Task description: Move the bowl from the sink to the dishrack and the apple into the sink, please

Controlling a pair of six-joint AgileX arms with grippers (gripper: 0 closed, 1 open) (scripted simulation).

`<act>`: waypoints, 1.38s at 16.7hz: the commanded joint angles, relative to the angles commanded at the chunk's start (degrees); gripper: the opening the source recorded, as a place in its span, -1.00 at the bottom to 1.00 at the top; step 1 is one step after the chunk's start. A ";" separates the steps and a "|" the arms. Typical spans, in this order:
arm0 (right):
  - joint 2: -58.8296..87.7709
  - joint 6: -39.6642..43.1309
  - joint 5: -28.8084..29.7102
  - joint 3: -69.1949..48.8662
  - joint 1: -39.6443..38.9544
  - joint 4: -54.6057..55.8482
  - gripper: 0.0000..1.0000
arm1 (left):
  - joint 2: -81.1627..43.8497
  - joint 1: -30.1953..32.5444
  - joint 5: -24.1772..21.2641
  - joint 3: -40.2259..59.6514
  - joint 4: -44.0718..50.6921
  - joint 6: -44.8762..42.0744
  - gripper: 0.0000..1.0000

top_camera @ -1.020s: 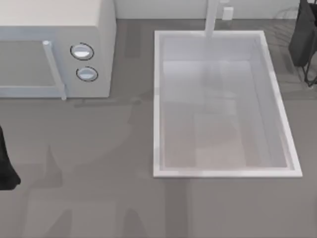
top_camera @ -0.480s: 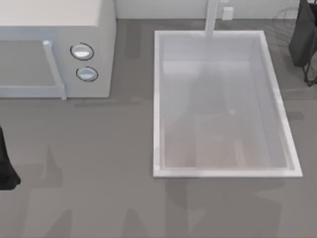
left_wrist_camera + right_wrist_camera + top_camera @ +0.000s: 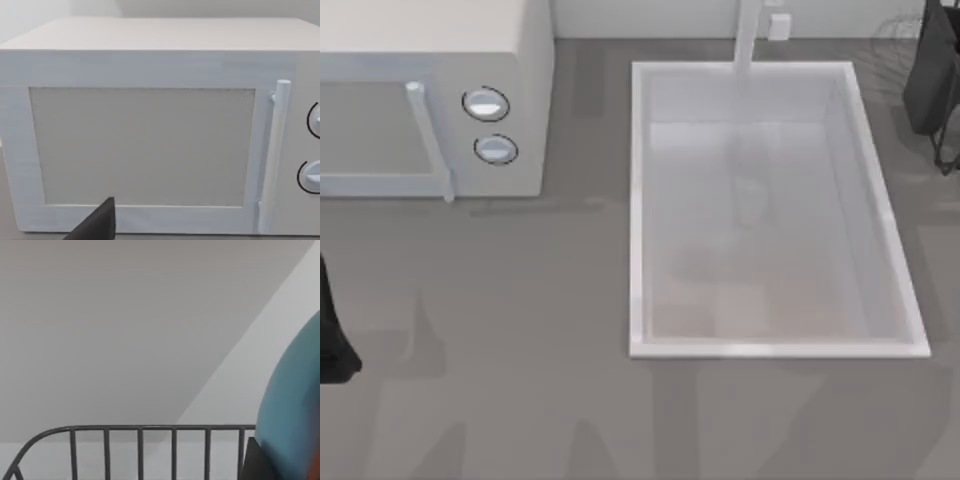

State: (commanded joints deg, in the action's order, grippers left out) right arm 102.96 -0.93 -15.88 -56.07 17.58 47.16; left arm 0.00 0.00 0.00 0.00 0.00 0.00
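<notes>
- The bowl (image 3: 295, 405) fills one edge of the right wrist view as a glossy teal curve with a touch of reddish rim at the corner. It sits very close to that camera, just beside the dark wire rail of the dishrack (image 3: 140, 429).
- From that closeness I judge the right gripper to be carrying the bowl. A dark finger (image 3: 257, 462) shows against it, but whether the jaws are clenched on it I cannot tell.
- The sink (image 3: 638, 200) is a white basin with a pale faucet (image 3: 748, 35) at its far rim. In the top view it holds no bowl and no apple.
- The right arm (image 3: 935, 70) is out of the top view; at its far right edge, beside the sink, thin rack wires show.
- The left arm (image 3: 332, 330) is parked at the top view's left edge. Its camera faces the white microwave (image 3: 150, 130). One dark finger tip (image 3: 97, 225) shows, and I cannot tell how its jaws stand.
- The step in hand looks like the end of the first half, bringing the bowl over the rack.
- The next move calls for lowering the bowl clear of the rail and settling it before release. After that comes the apple.
</notes>
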 joint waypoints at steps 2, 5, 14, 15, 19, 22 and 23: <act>0.00 0.00 0.00 0.00 0.00 0.00 -1.00 | 0.00 0.00 0.00 0.00 0.00 0.00 1.00; 0.00 0.00 0.00 0.00 0.00 0.00 -0.70 | 0.00 0.00 0.00 0.00 0.00 0.00 1.00; 0.00 0.00 0.00 0.00 0.00 0.00 0.66 | 0.00 0.00 0.00 0.00 0.00 0.00 1.00; 0.00 0.00 0.00 0.00 0.00 0.00 0.81 | 0.00 0.00 0.00 0.00 0.00 0.00 1.00; 0.00 0.00 0.00 0.00 0.00 0.00 1.00 | 0.00 0.00 0.00 0.00 0.00 0.00 1.00; 0.00 0.00 0.00 0.00 0.00 0.00 1.00 | 0.00 0.00 0.00 0.00 0.00 0.00 1.00; 0.00 0.00 0.00 0.00 0.00 0.00 1.00 | 0.00 0.00 0.00 0.00 0.00 0.00 1.00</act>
State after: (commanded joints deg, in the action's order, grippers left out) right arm 102.96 -0.93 -15.88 -56.07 17.58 47.16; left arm 0.00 0.00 0.00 0.00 0.00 0.00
